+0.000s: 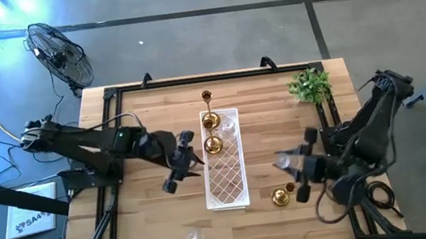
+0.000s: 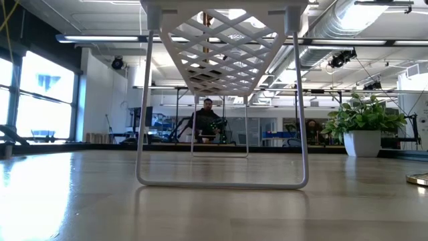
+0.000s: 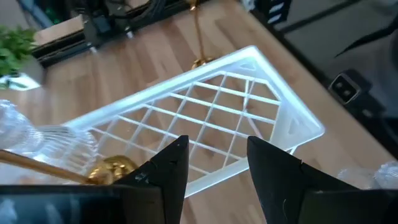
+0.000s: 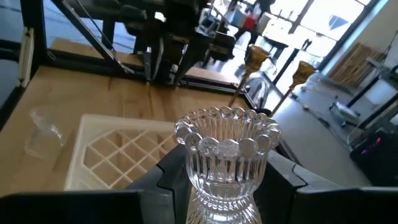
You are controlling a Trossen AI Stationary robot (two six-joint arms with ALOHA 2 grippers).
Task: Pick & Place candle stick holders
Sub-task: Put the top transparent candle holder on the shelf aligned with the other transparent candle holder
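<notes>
Right end effector (image 4: pixel 221 180) grips a glass holder (image 4: pixel 226 158); tray (image 1: pixel 228 192) has three, brass holder (image 1: pixel 280 197) at five o'clock waits.

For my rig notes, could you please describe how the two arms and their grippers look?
Both arms are dark, jointed and bulky, with black cables looping at their bases. The left gripper has two broad, wedge-shaped black fingers. The right gripper has matching dark fingers. A small green light shows on the left arm.

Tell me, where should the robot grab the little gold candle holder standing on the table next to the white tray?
Probably by its upper part, above the round foot, coming straight down. The gold holder seems to stand upright beside the tray, with room around it for fingers. The right gripper holds a glass holder now, though.
</notes>
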